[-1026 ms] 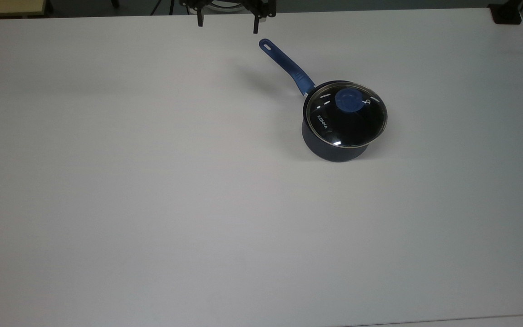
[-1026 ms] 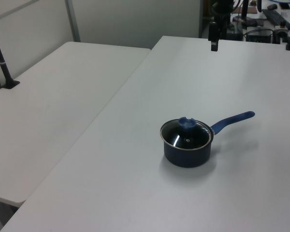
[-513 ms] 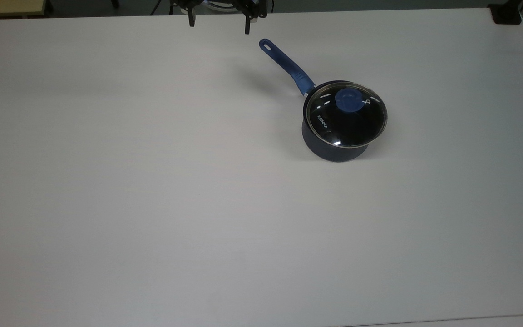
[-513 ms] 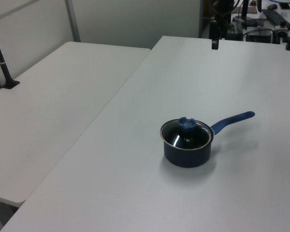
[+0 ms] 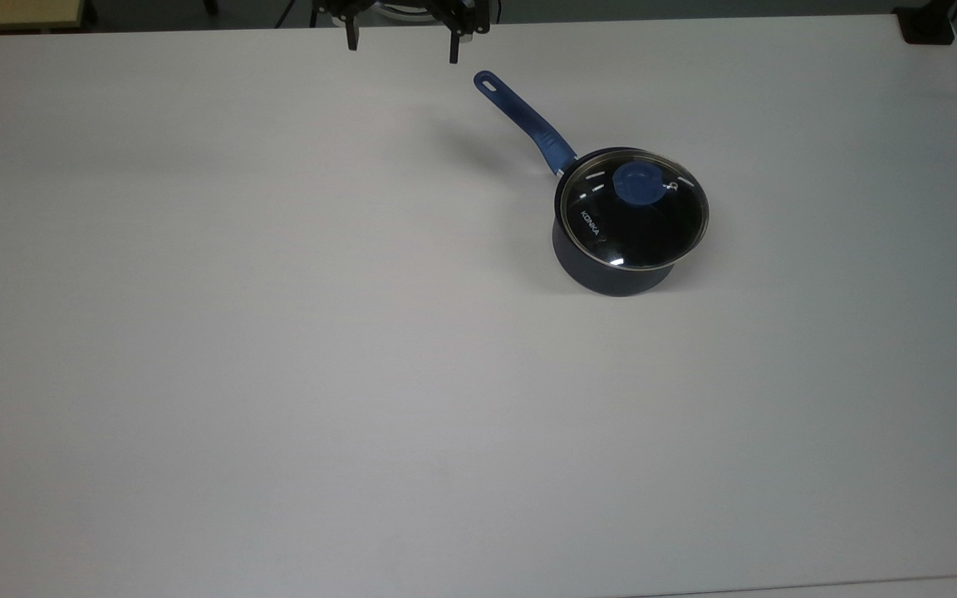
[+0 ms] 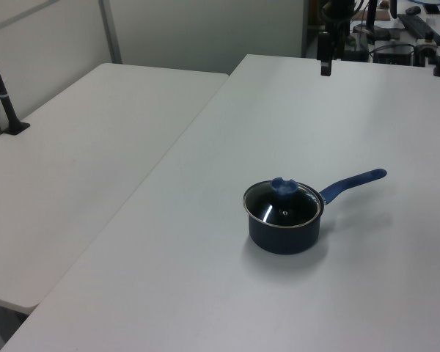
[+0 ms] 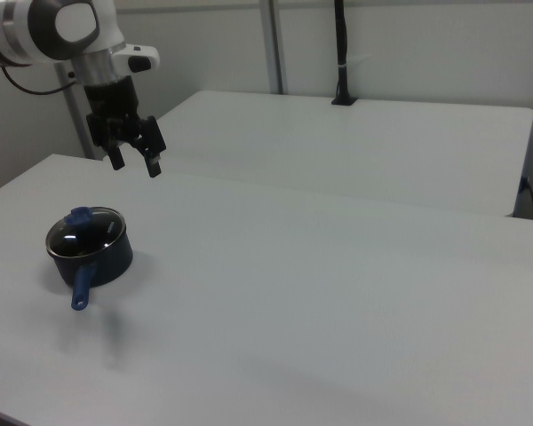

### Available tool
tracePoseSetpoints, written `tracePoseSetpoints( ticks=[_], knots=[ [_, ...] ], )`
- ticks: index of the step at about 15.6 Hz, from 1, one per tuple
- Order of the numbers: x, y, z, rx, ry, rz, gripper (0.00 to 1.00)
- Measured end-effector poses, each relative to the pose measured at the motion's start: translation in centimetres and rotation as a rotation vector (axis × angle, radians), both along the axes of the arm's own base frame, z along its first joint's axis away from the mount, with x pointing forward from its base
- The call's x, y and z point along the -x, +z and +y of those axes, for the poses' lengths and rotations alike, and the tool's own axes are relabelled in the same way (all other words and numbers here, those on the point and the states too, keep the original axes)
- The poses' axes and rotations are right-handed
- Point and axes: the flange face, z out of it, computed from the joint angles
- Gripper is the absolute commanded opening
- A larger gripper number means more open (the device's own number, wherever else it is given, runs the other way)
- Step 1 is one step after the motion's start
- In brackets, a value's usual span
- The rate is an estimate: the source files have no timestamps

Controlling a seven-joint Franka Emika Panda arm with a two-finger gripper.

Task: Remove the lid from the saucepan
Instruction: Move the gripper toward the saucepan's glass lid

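While lidded: one saucepan (image 5: 611, 249), one lid (image 5: 634, 209)

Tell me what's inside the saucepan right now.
Through the glass lid, seated on the saucepan, just a dark interior shows, with no contents evident. Its blue knob and glare hide part of the bottom.
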Motion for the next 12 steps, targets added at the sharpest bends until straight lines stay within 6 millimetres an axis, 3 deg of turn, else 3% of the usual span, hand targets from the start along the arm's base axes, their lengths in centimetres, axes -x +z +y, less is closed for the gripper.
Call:
tracePoseSetpoints(
  ticks=[4, 12],
  knots=[
    [-1.1, -1.1, 1.7, -0.008, 0.032, -0.026, 1.0],
    [-3.6, -6.4, 7.3, -0.022, 0.128, -0.004, 1.0]
  ],
)
